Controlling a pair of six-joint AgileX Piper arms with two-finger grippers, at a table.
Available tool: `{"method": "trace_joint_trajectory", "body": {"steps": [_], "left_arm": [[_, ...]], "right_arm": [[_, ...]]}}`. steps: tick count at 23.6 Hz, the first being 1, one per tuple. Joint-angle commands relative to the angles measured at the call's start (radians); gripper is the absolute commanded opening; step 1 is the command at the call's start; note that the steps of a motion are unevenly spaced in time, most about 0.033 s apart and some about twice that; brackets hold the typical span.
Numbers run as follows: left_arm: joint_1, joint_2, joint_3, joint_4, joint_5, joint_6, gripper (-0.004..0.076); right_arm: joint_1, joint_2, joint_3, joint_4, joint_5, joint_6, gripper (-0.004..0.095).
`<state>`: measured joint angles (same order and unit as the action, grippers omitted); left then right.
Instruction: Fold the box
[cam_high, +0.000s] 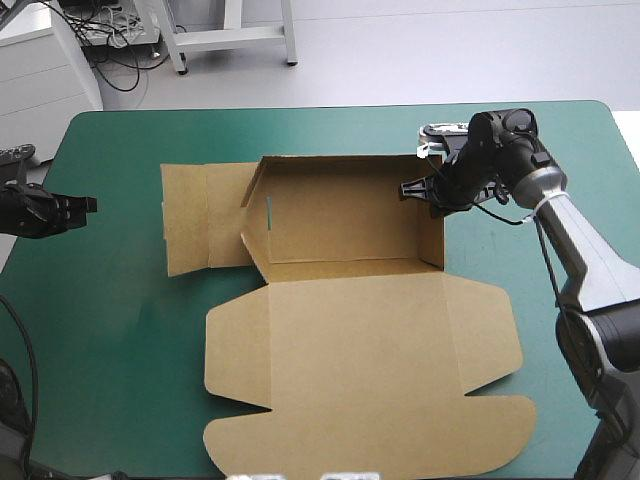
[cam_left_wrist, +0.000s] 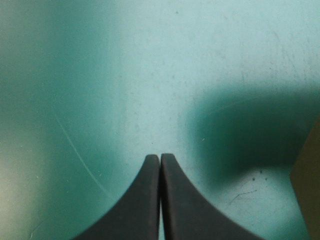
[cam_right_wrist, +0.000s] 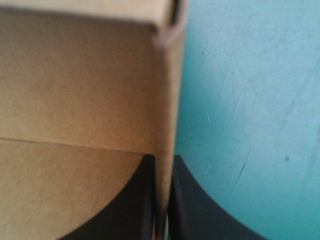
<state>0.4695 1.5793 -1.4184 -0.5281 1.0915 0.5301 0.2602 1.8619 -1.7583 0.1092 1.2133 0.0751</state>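
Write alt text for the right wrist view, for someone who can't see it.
The right gripper has its black jaws shut on an upright side wall of the brown cardboard box, one jaw inside, one outside. The teal-green table cover lies outside the wall.

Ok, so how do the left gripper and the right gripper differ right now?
The left gripper is shut on nothing; the right gripper is shut on the box, pinching its raised right wall. The left gripper is over bare teal-green cover, apart from the box; the right gripper is at the box's right side. Both are shut.
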Motion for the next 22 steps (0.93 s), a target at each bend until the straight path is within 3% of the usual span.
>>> {"method": "trace_joint_trajectory", "body": {"steps": [1, 6, 10, 12, 13, 14, 15, 17, 22], "left_arm": [[0.002, -0.046, -0.026, -0.045, -0.027, -0.011, -0.0032], [0.002, -0.046, -0.026, -0.045, -0.023, -0.011, -0.0032], [0.002, -0.046, -0.026, -0.045, -0.019, -0.011, -0.0032], [0.002, -0.046, -0.026, -0.045, -0.016, -0.011, -0.0032], [0.002, -0.046, -0.026, -0.045, -0.015, -0.011, -0.0032], [0.002, -0.046, -0.026, -0.045, -0.015, -0.011, -0.0032], [0.002, -0.046, -0.026, -0.045, -0.015, -0.011, -0.0032], [0.002, -0.046, -0.026, -0.045, -0.015, -0.011, -0.0032], [0.002, -0.046, -0.026, -0.045, -0.015, -0.011, -0.0032]], "right_arm": [[-0.021, 0.029, -0.040, -0.023, 0.012, -0.028, -0.0002], [-0.023, 0.099, -0.118, -0.010, 0.004, -0.058, 0.0014], [-0.023, 0.141, -0.183, 0.021, 0.014, -0.058, 0.0132], [-0.025, 0.146, -0.212, 0.032, 0.016, -0.060, 0.0245], [-0.028, 0.147, -0.239, 0.032, 0.020, -0.060, 0.0389], [-0.029, 0.147, -0.254, 0.032, 0.027, -0.058, 0.0470], [-0.032, 0.147, -0.284, 0.026, 0.034, -0.052, 0.0631], [-0.032, 0.147, -0.325, 0.029, 0.034, -0.012, 0.0798], [-0.032, 0.066, -0.338, 0.078, 0.036, 0.030, 0.0829]]}}
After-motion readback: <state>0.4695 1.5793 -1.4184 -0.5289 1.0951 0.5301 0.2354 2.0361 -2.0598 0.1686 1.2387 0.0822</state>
